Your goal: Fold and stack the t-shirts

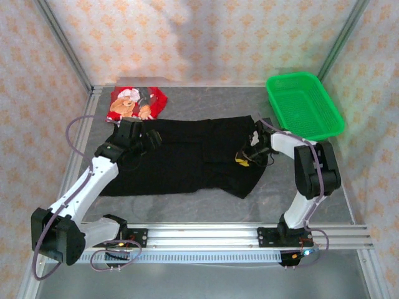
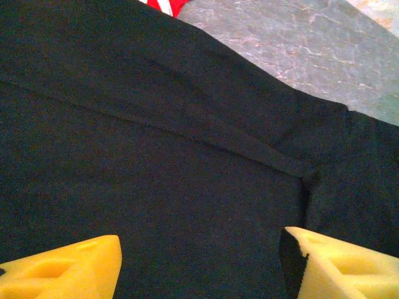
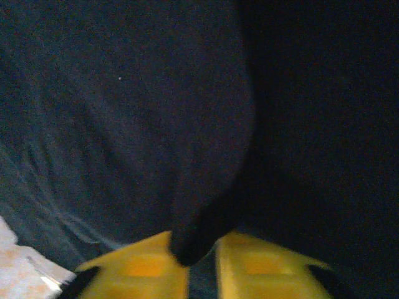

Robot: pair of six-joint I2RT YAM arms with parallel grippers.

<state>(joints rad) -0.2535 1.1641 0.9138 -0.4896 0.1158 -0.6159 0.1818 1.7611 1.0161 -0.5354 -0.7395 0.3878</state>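
Jaws wide on the left, nearly closed on the right: from the top external camera, the left gripper [image 1: 149, 137] hangs well above the upper left part of the black t-shirt [image 1: 187, 163]. The right gripper [image 1: 249, 153] sits at the garment's right end, where the cloth is bunched up. The black t-shirt lies spread lengthwise across the middle of the grey table [image 1: 312, 202], between the two arms. The red t-shirt [image 1: 137, 103], its cartoon print face up, lies crumpled at the back left of the table, just beyond the black one's far edge. A green basket [image 1: 293, 77] stands at the back right corner, apart from both shirts.

From the left wrist camera, the left gripper's yellow fingers [image 2: 68, 268] stand far apart at the bottom of the frame and hold nothing. Flat black cloth with a long seam lies below them. A sliver of the red t-shirt [image 2: 169, 5] shows at the top edge, right against the black one's edge, and bare table [image 2: 299, 43] shows at upper right.

From the right wrist camera, the right gripper's two yellow fingers [image 3: 143, 268] stand at a narrow gap, with a raised fold of the black t-shirt [image 3: 124, 124] caught between them. The picture is dim and soft, so no finer detail of the grip can be made out.
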